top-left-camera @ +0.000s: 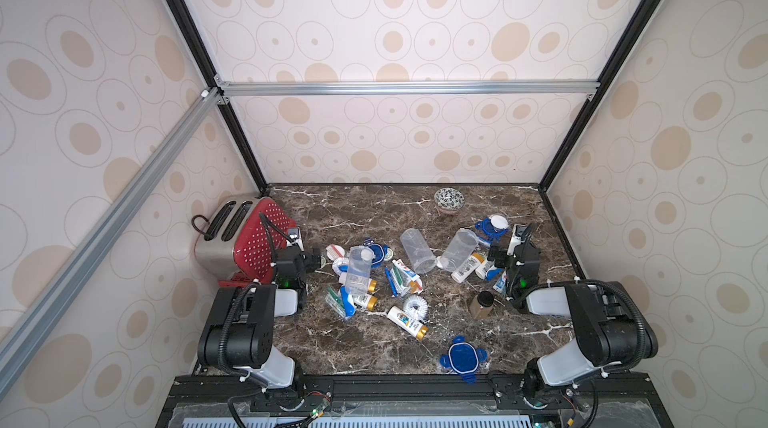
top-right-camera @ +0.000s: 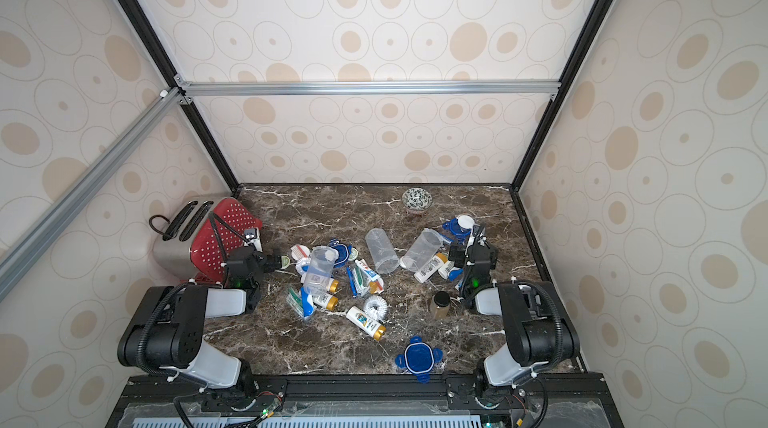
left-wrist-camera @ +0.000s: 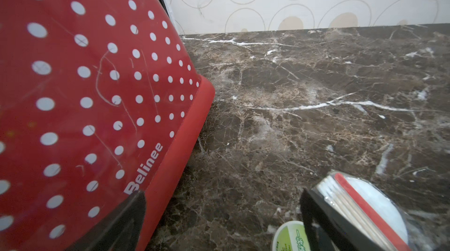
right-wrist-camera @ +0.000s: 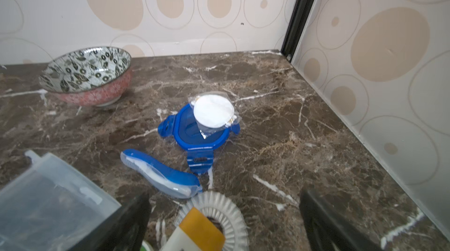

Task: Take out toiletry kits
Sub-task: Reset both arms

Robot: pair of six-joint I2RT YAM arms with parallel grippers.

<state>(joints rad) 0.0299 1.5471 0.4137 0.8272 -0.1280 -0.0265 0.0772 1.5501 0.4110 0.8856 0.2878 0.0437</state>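
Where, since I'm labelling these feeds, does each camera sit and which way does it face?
Both top views: high over the front edge, looking down at the marble table; left arm, right arm, left claw and right claw show.
Left wrist: low on the left arm, facing the red toaster and back wall; open claw fingertips show.
Right wrist: low on the right arm, facing the bowl and blue lid; open claw fingertips show.
Shared: toaster and bowl also appear in both top views.

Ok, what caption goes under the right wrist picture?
Open right gripper near a gold-capped bottle; round white packet on blue lid, bowl beyond.
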